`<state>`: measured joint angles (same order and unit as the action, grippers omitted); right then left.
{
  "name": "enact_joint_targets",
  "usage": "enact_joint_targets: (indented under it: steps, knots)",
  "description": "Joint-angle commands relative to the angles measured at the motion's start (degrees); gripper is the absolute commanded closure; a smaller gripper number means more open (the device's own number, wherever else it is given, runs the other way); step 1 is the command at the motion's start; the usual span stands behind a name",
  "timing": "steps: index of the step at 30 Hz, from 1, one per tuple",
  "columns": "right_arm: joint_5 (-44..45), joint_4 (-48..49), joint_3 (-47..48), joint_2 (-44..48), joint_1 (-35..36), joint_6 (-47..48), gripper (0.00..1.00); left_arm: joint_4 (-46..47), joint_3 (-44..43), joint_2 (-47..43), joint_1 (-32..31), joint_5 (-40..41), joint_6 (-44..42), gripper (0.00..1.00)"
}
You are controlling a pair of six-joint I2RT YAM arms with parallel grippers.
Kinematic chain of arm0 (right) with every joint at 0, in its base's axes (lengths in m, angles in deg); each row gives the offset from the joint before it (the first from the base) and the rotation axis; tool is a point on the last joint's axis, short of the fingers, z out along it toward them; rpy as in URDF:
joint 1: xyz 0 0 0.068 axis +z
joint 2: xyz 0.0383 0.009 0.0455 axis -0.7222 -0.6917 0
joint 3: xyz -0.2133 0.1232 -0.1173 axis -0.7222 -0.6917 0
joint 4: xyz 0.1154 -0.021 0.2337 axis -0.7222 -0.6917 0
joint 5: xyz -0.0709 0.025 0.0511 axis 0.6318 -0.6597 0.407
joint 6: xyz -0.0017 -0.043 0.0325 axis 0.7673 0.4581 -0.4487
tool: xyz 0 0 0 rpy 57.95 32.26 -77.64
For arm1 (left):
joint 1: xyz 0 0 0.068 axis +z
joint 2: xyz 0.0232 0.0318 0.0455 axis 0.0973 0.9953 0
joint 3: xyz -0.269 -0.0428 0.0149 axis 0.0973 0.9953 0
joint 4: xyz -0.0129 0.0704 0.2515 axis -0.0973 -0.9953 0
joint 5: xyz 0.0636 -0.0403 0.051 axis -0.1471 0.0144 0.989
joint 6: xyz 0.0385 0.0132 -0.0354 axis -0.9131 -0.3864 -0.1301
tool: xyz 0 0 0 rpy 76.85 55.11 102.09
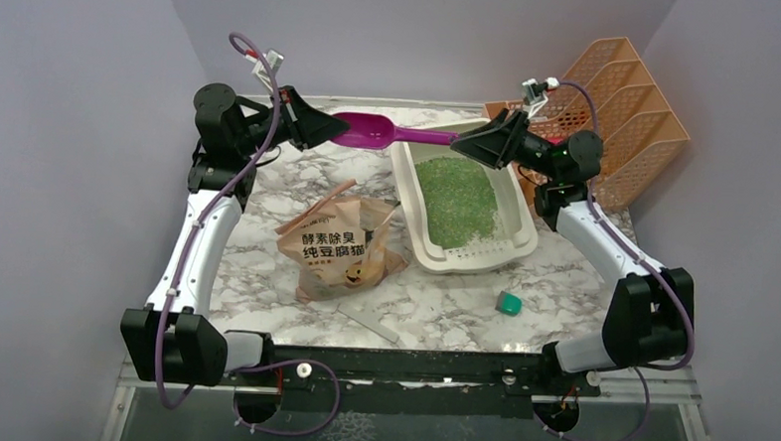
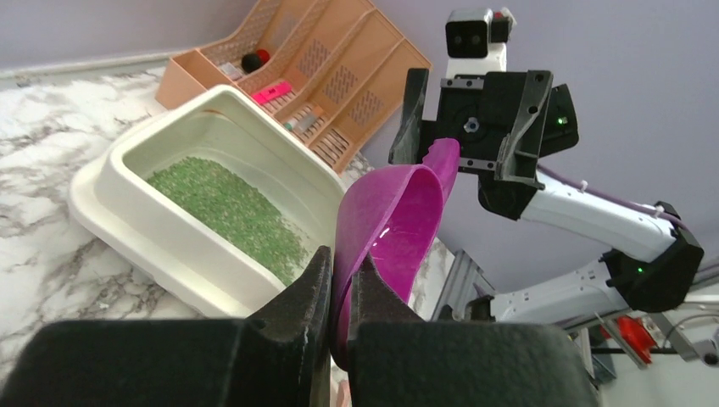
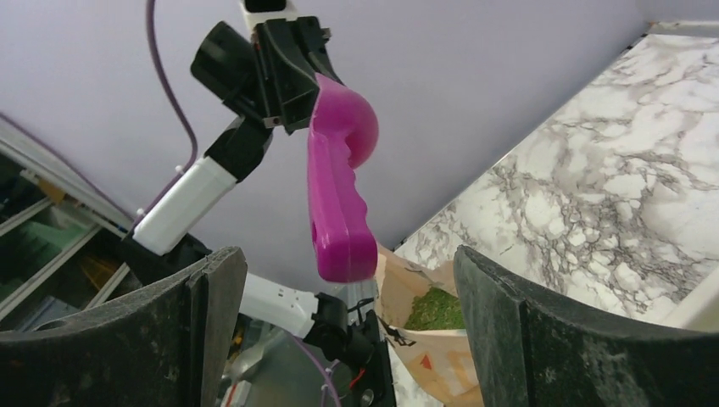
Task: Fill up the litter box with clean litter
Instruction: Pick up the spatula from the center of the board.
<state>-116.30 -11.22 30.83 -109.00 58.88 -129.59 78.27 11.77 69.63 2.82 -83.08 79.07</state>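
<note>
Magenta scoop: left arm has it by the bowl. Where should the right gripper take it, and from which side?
Probably the handle of the magenta scoop, coming straight in over its free end. The left gripper pinches the bowl rim, so the handle juts toward the open right gripper, in line with the gap between its fingers.

The left arm (image 1: 198,244) and right arm (image 1: 597,233) rise and bend inward towards the magenta plastic scoop (image 1: 368,132). The left gripper (image 1: 341,129) pinches the scoop's bowl rim. The right gripper (image 1: 458,142) faces its handle end, jaws spread wide, not touching it.
</note>
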Motion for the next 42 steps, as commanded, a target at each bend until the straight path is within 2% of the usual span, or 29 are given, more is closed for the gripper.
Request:
enact_joint_targets:
  steps: [1, 4, 8, 10, 15, 21, 23, 27, 30, 33, 37, 39, 42]
  knots:
    - [-7.6, 6.9, 1.1, -1.0, 0.0, -2.5, 0.07, 2.6, 1.6, -2.1, -0.2, -5.0, 1.7, 1.00]
    - [-10.4, 6.3, 2.7, -2.3, 0.4, -3.3, 0.13, 3.3, 1.9, -1.8, -0.5, -6.7, 2.0, 1.00]
    - [-11.3, 4.4, 3.7, -2.9, 1.6, -2.8, 0.23, 7.1, 4.1, -3.1, -1.0, -3.8, 4.7, 1.00]
    - [-9.8, 4.4, 3.7, -3.2, 2.8, -2.7, 0.27, 10.0, 5.1, -3.0, -1.6, -4.6, 6.6, 1.00]
    - [-6.5, 6.5, 4.3, -4.8, 5.7, -3.5, 0.35, 9.4, 5.8, -3.4, -3.0, -4.0, 6.3, 1.00]
    - [-5.5, 6.7, 3.6, -4.5, 5.8, -3.1, 0.36, 2.4, 3.8, -4.4, -3.1, -2.9, 1.9, 1.00]
    - [-5.5, 5.8, 3.3, -3.8, 5.8, -2.2, 0.40, 0.0, 3.1, -4.7, -3.0, -2.1, 0.1, 1.00]
    - [-5.7, -0.6, 3.8, -1.7, 5.7, 2.1, 0.42, -3.1, 1.7, -4.7, -3.1, -1.5, -2.2, 1.00]
    - [-6.3, 0.0, 4.0, -1.3, 5.7, 1.6, 0.54, -3.1, 1.5, -4.8, -3.1, -0.8, -2.5, 1.00]
    - [-6.8, 4.4, 3.6, -1.6, 5.7, -1.5, 0.55, -3.1, 1.2, -4.6, -3.1, -1.0, -2.8, 1.00]
    - [-7.2, 6.0, 3.4, -2.2, 5.7, -2.9, 0.68, -3.1, 0.9, -4.3, -3.1, -1.4, -2.8, 1.00]
    - [-6.9, 6.8, 3.2, -2.4, 5.7, -3.4, 0.67, -3.1, 0.7, -4.2, -3.1, -2.3, -3.0, 1.00]
    - [-6.7, 8.3, 3.3, -3.0, 5.7, -4.6, 0.59, -3.1, 0.8, -4.4, -3.3, -2.6, -3.3, 1.00]
